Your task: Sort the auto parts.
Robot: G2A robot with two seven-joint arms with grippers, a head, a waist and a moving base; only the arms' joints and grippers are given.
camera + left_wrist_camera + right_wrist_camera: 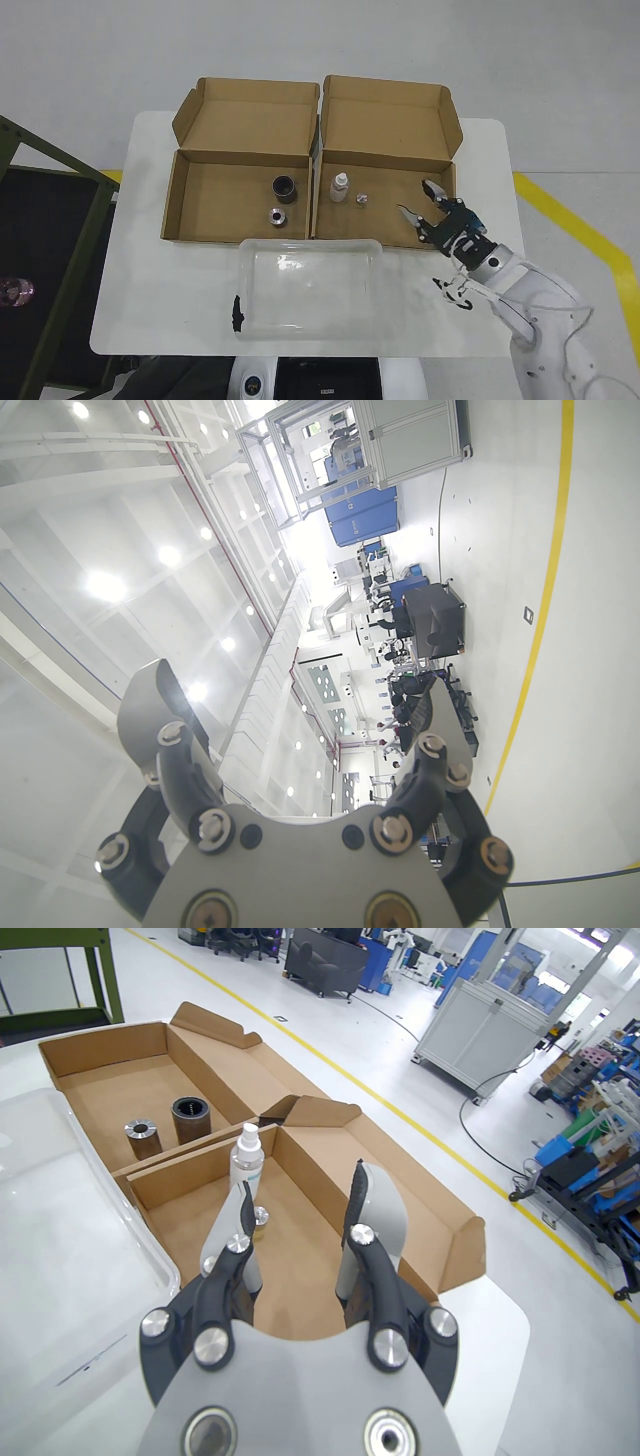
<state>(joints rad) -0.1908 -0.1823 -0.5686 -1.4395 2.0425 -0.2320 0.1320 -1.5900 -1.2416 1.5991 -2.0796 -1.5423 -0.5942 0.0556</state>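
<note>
Top view, read left to right from the clear tray [310, 295], which sat at the near edge of the white table [130, 250]. Just beyond the left half of the tray's far rim stood the left cardboard box [215, 200], its lid folded back. Inside, a dark hollow cylinder [284, 187] stood upright, and a shorter steel cylinder [274, 214] stood just beside it, nearer the tray. Just beyond the right half of the tray's far rim stood the right cardboard box [385, 215], its lid also folded back. It held an upright spray bottle [340, 186] and, just beside the bottle, a small metal part [362, 200]. The right gripper [415, 197] hung over this box's floor, beyond and to the right of the tray's far right corner, its fingers spread apart with nothing between them. Left wrist view: the left gripper [300, 672] pointed nearly level, out across the room, its fingers apart and holding nothing; its place relative to the tray could not be told.
</note>
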